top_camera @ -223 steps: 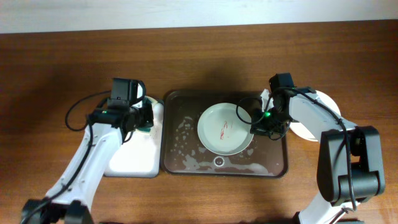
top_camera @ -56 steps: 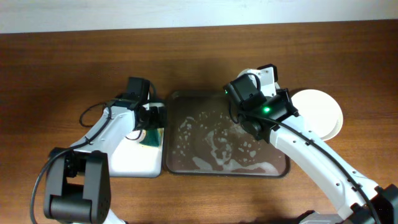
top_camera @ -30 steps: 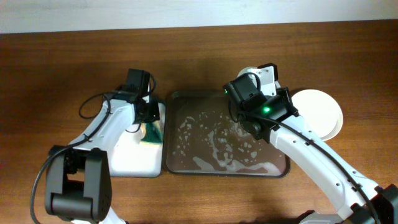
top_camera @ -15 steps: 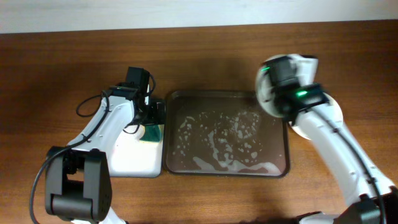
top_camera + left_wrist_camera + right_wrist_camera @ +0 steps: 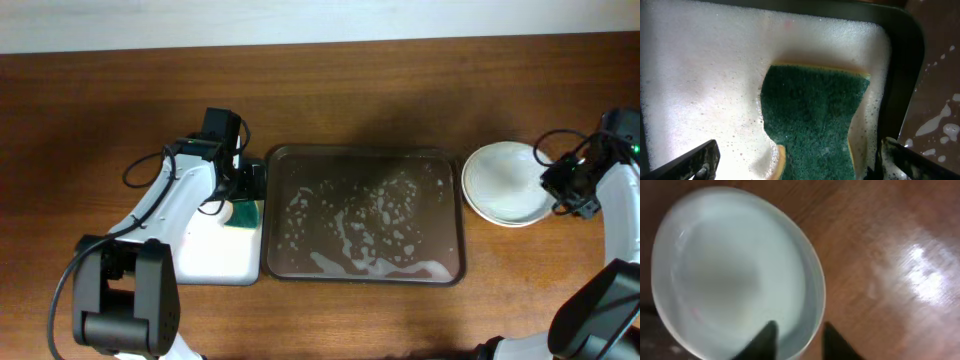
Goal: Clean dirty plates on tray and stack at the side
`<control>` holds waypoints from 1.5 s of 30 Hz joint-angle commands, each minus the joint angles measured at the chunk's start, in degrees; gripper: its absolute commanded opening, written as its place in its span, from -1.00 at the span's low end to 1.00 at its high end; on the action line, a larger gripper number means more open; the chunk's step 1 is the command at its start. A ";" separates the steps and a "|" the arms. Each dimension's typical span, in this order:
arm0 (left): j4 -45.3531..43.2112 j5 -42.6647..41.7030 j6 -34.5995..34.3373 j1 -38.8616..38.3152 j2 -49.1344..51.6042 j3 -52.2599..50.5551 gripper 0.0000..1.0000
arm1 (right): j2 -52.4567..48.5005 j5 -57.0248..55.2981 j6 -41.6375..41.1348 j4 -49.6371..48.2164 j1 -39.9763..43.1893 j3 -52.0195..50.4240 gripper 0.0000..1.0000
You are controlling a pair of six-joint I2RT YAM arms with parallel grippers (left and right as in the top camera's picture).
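Observation:
The dark brown tray (image 5: 330, 170) lies mid-table, wet with foam and holding no plate. The white plates (image 5: 505, 182) sit stacked on the table just right of it. My right gripper (image 5: 563, 190) is at the stack's right edge. In the right wrist view this gripper (image 5: 799, 341) is open, its fingers straddling the rim of the top plate (image 5: 735, 275), which looks wiped clean. My left gripper (image 5: 245, 185) hangs wide open over a green sponge (image 5: 243, 212). The left wrist view shows the sponge (image 5: 812, 115) lying free between the spread fingertips (image 5: 695, 161).
A smaller black-rimmed tray with a foamy white lining (image 5: 210, 255) sits left of the brown tray and holds the sponge at its right edge. Bare wooden table (image 5: 400, 90) surrounds both trays. Cables hang from both arms.
The right arm carried a plate from over the tray to the stack at the right, and its jaws have parted. The left gripper opened and let the sponge go.

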State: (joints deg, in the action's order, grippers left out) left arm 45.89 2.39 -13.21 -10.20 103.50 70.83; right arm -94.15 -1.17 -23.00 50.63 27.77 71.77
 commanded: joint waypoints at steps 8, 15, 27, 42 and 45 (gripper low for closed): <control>1.44 -4.07 -6.03 3.52 -4.24 2.75 0.99 | 0.13 22.80 22.84 5.40 -16.98 -0.39 0.76; 19.45 -5.66 -6.01 4.61 -5.75 2.54 0.99 | 2.23 12.52 21.68 15.50 -29.40 -0.42 0.97; 7.26 -1.84 -5.60 -3.56 -38.42 -18.60 0.94 | 42.53 10.27 19.10 9.75 -29.64 -17.46 0.97; 2.99 2.14 -7.34 -6.01 -72.35 -26.86 0.99 | 59.60 9.68 19.15 10.10 -29.64 -17.92 0.97; 2.99 2.14 -7.34 -5.99 -72.35 -26.86 0.99 | 59.60 9.68 19.15 10.10 -29.64 -17.92 0.97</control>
State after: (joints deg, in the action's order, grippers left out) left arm 48.99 3.70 -19.99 -16.01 31.38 44.45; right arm -34.81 9.21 -3.25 60.82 -1.54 54.19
